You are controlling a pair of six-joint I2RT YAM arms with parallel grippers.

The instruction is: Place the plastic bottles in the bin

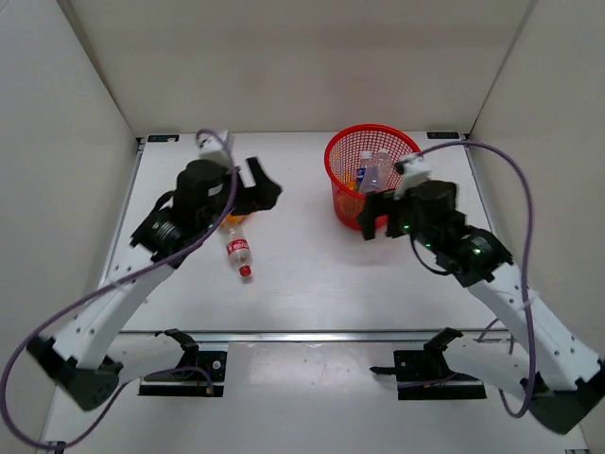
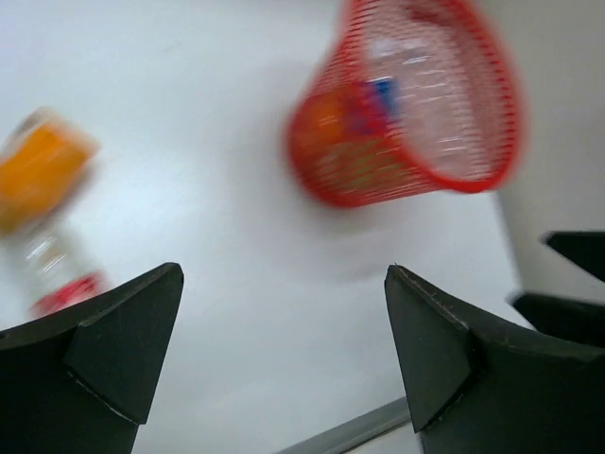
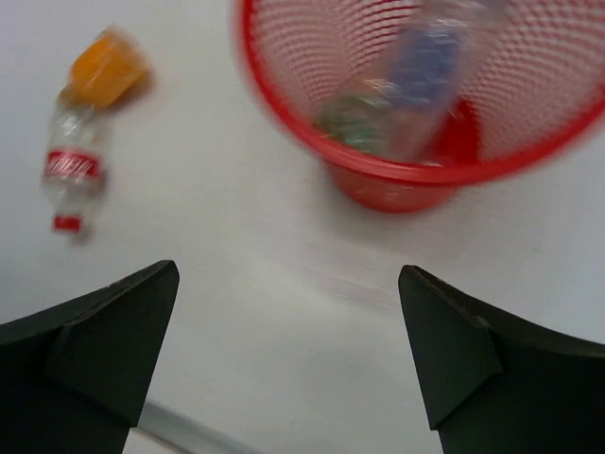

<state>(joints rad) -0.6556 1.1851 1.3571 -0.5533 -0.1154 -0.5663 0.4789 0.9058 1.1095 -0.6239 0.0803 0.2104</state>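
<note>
The red mesh bin [image 1: 342, 206] stands at the back right of the table. Inside it lie a blue-labelled clear bottle [image 1: 364, 173] [image 3: 425, 66], a plain clear one [image 1: 383, 166] and a green one [image 3: 352, 118]. On the table left of centre lies a red-labelled clear bottle [image 1: 239, 252] [image 3: 71, 175] [image 2: 61, 279]. An orange bottle [image 1: 230, 220] [image 3: 106, 64] [image 2: 38, 165] lies just behind it, partly under my left arm. My left gripper [image 1: 262, 187] [image 2: 284, 274] hangs open above the table beside these two, holding nothing. My right gripper [image 1: 374, 214] [image 3: 288, 274] is open and empty at the bin's near side.
White walls close in the table on the left, back and right. A metal rail [image 1: 312, 336] runs along the near edge, with both arm bases in front of it. The bin [image 2: 378, 180] [image 3: 397, 184] shows blurred in both wrist views.
</note>
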